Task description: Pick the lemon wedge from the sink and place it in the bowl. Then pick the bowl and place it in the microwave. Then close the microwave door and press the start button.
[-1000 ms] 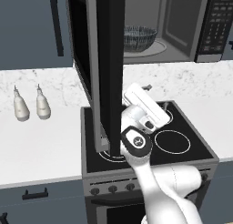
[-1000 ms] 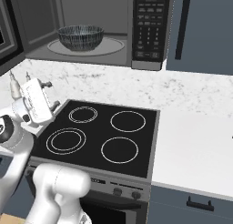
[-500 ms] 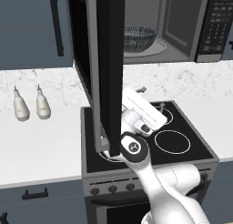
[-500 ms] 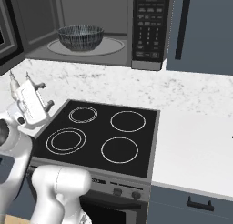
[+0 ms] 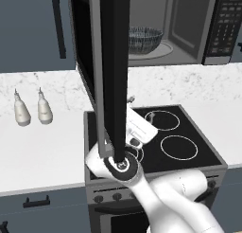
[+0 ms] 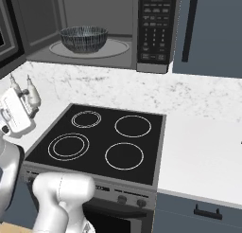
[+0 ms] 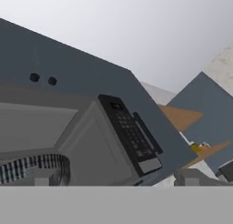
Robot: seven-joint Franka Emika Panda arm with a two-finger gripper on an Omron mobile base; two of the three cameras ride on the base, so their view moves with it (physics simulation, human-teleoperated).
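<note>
Ribbed bowl parked inside the open black microwave, our gripper down by the stove with nothing in it.

We've got the wide greyish ribbed bowl (image 6: 83,39) sitting on the round plate inside the big black over-range microwave (image 6: 153,33), left of its button panel. The black glass-windowed microwave door (image 5: 111,71) hangs wide open, edge-on over the black glass cooktop (image 6: 101,142). Our white two-finger gripper (image 6: 19,100) sits below the microwave, off the cooktop's left edge, fingers spread apart and holding nothing. Can't make out the lemon wedge.
</note>
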